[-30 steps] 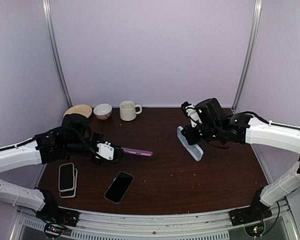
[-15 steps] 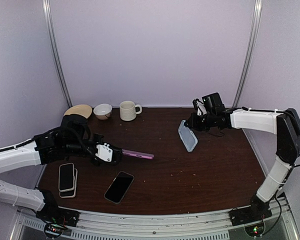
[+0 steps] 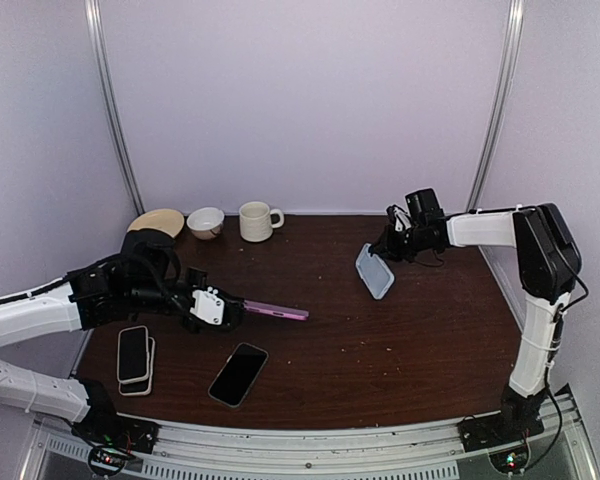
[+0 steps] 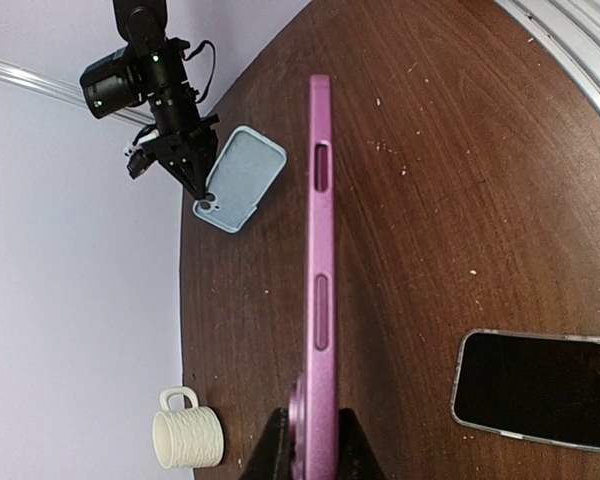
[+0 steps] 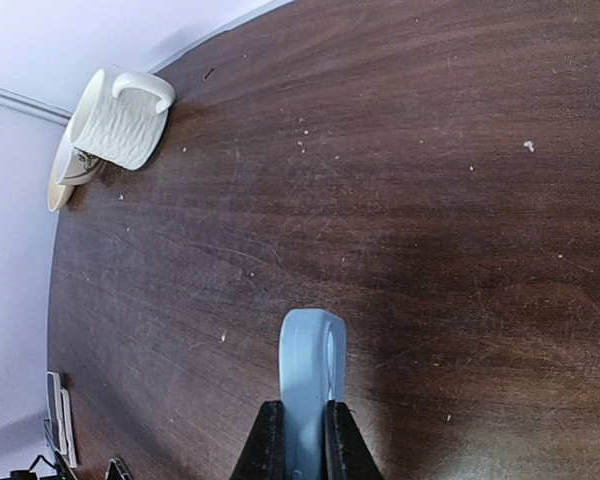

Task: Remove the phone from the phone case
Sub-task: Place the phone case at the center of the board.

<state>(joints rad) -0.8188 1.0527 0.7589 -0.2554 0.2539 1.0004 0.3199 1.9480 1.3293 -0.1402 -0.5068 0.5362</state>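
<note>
A purple phone (image 3: 276, 310) sticks out level above the table's left middle, held at one end by my left gripper (image 3: 230, 307), which is shut on it. The left wrist view shows that phone (image 4: 320, 250) edge-on between the black fingers (image 4: 277, 450). My right gripper (image 3: 387, 250) is shut on a light blue phone case (image 3: 374, 272), held by one corner at the back right. The case (image 5: 310, 375) stands edge-on between the jaws in the right wrist view, with its camera hole showing. In the left wrist view the case (image 4: 242, 178) hangs apart from the phone.
A black phone (image 3: 238, 373) lies face up near the front. Two stacked phones (image 3: 133, 357) lie at the front left. A white mug (image 3: 256, 221), a small bowl (image 3: 205, 221) and a tan dish (image 3: 158, 219) stand along the back left edge.
My right arm has stretched out toward the back right, carrying the blue case down and back. The left arm and purple phone have barely moved.
</note>
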